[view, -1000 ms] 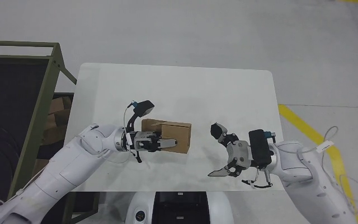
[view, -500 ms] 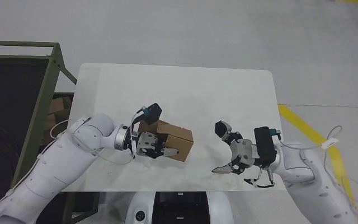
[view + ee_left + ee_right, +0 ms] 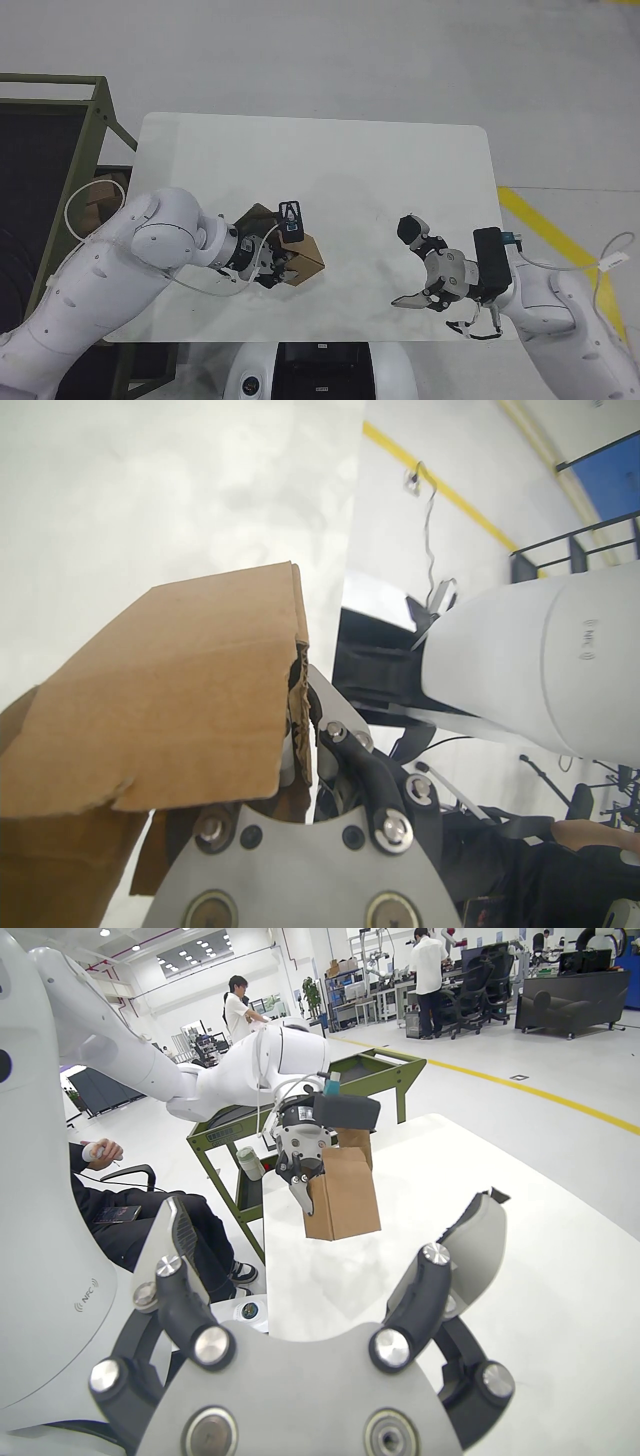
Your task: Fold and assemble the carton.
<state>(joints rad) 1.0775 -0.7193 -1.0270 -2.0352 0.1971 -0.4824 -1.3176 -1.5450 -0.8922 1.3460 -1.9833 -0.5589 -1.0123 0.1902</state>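
Observation:
A small brown carton (image 3: 300,262) is held tilted at the table's front left. My left gripper (image 3: 284,268) is shut on its wall, one finger inside and one outside. In the left wrist view the carton (image 3: 160,720) fills the near side, its torn corrugated edge pressed against the gripper (image 3: 300,730). The right wrist view shows the carton (image 3: 345,1203) lifted just off the table, with the left gripper (image 3: 302,1188) clamped on its near edge. My right gripper (image 3: 417,270) hangs open at the front right, a good way from the carton; its fingers (image 3: 480,1233) hold nothing.
The white table (image 3: 400,170) has bare room across its middle and back. A green metal cart (image 3: 70,150) stands beside the table's left edge, with cardboard pieces (image 3: 100,205) in it. A seated person (image 3: 150,1223) is near the table's front.
The left arm has swung the carton toward the front and turned it, so it now hangs tilted above the table. The right gripper has drifted slightly right and stays open.

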